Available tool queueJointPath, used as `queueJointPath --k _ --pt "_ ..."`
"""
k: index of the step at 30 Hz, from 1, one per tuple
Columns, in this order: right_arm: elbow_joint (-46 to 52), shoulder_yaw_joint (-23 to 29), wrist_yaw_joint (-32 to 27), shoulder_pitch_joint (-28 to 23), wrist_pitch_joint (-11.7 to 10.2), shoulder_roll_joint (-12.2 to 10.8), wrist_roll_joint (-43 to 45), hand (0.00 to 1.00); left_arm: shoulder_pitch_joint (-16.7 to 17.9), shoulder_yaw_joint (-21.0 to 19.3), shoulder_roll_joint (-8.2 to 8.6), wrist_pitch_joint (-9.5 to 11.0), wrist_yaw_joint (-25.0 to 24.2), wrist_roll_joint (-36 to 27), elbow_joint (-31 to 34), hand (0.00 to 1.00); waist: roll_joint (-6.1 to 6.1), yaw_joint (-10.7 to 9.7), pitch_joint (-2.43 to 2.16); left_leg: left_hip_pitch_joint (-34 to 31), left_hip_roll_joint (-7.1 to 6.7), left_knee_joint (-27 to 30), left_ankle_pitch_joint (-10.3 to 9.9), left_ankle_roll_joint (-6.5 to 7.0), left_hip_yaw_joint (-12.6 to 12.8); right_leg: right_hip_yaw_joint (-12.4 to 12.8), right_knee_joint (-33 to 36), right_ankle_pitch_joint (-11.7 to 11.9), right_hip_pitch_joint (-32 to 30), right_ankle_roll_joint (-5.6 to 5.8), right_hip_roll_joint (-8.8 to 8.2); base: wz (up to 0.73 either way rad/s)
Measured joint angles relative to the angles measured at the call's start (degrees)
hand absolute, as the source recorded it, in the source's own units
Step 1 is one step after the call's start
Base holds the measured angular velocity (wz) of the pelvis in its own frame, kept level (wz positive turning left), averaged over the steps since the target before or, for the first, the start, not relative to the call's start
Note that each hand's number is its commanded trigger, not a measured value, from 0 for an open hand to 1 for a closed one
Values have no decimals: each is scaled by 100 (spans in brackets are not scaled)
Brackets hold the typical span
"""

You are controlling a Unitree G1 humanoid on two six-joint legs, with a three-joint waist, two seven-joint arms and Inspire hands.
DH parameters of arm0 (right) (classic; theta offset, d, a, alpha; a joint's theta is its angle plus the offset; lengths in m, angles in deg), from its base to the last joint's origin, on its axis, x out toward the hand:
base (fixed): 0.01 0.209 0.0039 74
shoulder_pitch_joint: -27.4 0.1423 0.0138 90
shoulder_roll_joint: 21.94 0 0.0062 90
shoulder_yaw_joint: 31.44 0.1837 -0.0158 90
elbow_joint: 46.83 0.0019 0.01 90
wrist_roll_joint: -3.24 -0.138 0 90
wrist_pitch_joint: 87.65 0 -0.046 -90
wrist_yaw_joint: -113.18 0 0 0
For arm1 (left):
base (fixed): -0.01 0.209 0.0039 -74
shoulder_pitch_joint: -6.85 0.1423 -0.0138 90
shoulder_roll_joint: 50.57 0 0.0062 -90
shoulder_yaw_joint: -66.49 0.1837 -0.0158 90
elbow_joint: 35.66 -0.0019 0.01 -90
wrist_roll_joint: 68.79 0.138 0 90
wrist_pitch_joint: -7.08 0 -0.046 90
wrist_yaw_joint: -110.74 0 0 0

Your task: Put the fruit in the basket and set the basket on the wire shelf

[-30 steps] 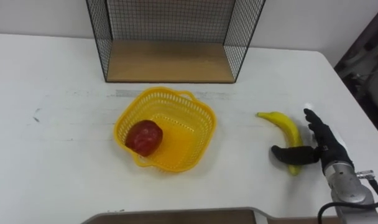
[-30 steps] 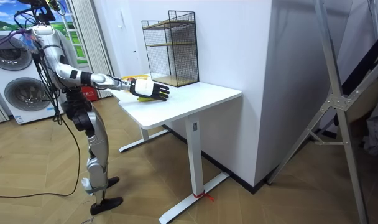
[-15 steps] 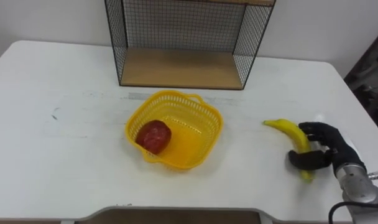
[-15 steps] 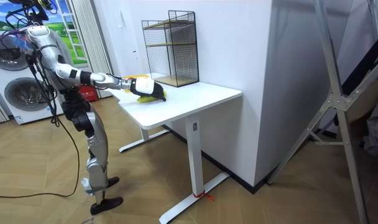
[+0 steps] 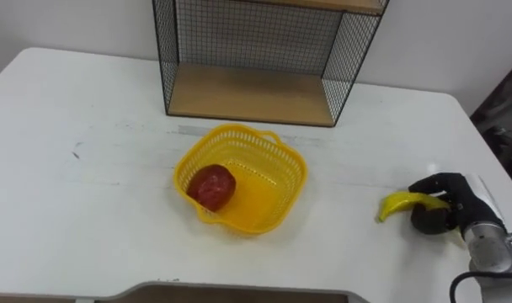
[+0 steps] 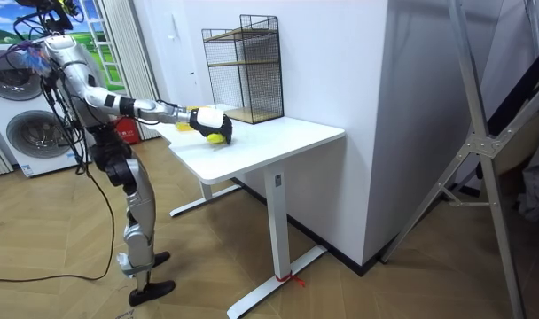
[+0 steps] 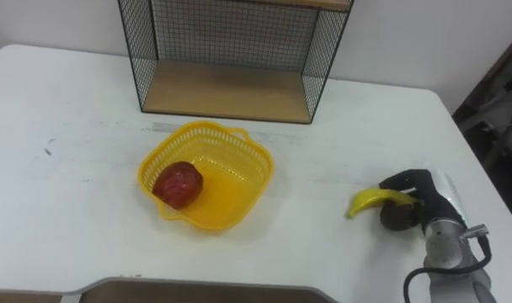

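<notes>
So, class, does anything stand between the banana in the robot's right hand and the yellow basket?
Nothing visible. Only bare white table lies between the banana, held in the right hand, and the basket. The red fruit sits in the basket's left part, leaving room.

Positioned over the right part of the table, near the front edge: right hand. Clamped in its curled fingers: banana, projecting to the hand's left. Well apart to the hand's left, on the table: basket. Inside the basket, against the wall farthest from the hand: round fruit. Behind the basket, farther back and left of the hand, at the table's rear edge: wire shelf, open side facing forward.
</notes>
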Motion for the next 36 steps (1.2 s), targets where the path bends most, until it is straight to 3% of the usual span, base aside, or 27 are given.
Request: queueJointPath --k 9,15,17,20,27,29,36 --pt "427 51 -207 -224 57 -213 -178 100 -90 47 0 47 159 -64 10 0 34 -8 -1 -15 12 8 -2 -3 43 40 6 0 -12 0 5 -2" --pt "1367 -61 -222 -455 330 -358 -94 100 -76 51 35 48 164 -60 17 0 200 7 -3 -103 15 -11 4 -3 165 193 22 0 -121 0 5 -11" --pt "1828 -174 -185 -533 332 -405 -110 100 -79 51 46 81 163 -56 22 0 302 -7 60 -100 11 -15 11 8 203 199 24 0 -140 0 -5 -9" --pt "2147 -289 -251 -541 328 -426 -184 100 -89 49 32 155 174 -67 16 0 343 3 53 -100 9 -1 18 11 208 210 34 0 -196 0 -8 0" --pt "3388 -352 -741 -569 170 -435 -181 100 -30 59 149 305 280 -79 -74 0 297 -22 63 -114 8 -41 18 10 188 199 20 0 -167 0 -5 1" --pt "3733 -358 -913 -560 -4 -478 -123 100 -33 73 149 373 282 -74 -138 0 260 -19 45 -111 11 -83 18 9 185 194 15 0 -166 0 2 0" --pt "4096 -472 -1193 -531 -221 -600 8 100 -114 299 163 496 286 -78 -521 0 203 9 38 -139 10 -103 19 9 202 202 17 0 -235 0 3 0"
